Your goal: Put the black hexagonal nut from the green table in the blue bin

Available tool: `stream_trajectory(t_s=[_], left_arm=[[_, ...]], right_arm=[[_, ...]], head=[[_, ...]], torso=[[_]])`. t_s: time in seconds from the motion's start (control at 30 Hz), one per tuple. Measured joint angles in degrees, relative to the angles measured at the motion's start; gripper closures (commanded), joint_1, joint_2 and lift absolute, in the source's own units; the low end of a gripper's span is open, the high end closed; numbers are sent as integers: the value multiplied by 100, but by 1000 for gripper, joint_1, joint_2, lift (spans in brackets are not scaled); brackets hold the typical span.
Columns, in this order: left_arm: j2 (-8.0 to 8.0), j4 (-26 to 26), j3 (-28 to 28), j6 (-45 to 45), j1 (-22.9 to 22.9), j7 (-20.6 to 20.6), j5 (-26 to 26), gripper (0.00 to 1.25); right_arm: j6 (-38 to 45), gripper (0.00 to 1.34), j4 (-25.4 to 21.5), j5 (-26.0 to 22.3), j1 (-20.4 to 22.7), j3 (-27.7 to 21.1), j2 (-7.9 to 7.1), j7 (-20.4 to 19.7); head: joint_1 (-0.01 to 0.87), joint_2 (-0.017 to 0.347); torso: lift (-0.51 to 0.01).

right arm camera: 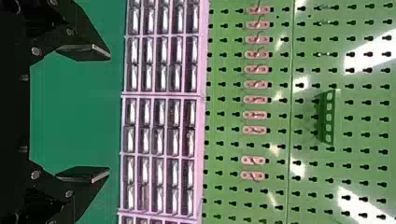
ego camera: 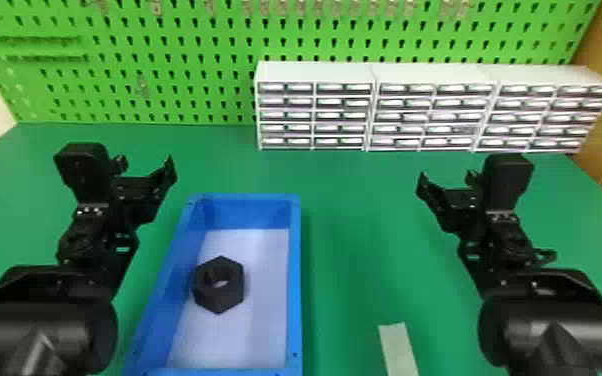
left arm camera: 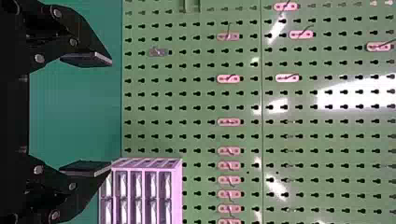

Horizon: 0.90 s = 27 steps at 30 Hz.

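Green counter point(ego camera: 355, 240) up against a pegboard point(ego camera: 165, 50), head view's got the black hexagonal nut point(ego camera: 232, 295) lying in the blue bin point(ego camera: 294, 280), left gripper point(ego camera: 146, 169) beside the bin, right gripper point(ego camera: 446, 182) well off to its right, both pointing toward the pegboard, left wrist view, fingers point(left arm camera: 88, 59) wide open, right wrist view, fingers point(right arm camera: 86, 52) also wide open

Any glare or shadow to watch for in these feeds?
Head view: soft shadow on the green table along the blue bin's right side, the black hexagonal nut plainly visible; left wrist view: white glare patches on the pegboard; right wrist view: similar glare there.
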Motion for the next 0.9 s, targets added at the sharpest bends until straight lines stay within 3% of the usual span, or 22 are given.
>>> stream_trajectory(t_s=[0.9], left_arm=[[0, -9, 23, 0, 20, 3, 45, 463]], right_arm=[[-77, 398, 0, 18, 2, -72, 10, -1]], head=[[686, 52]], torso=[[-97]])
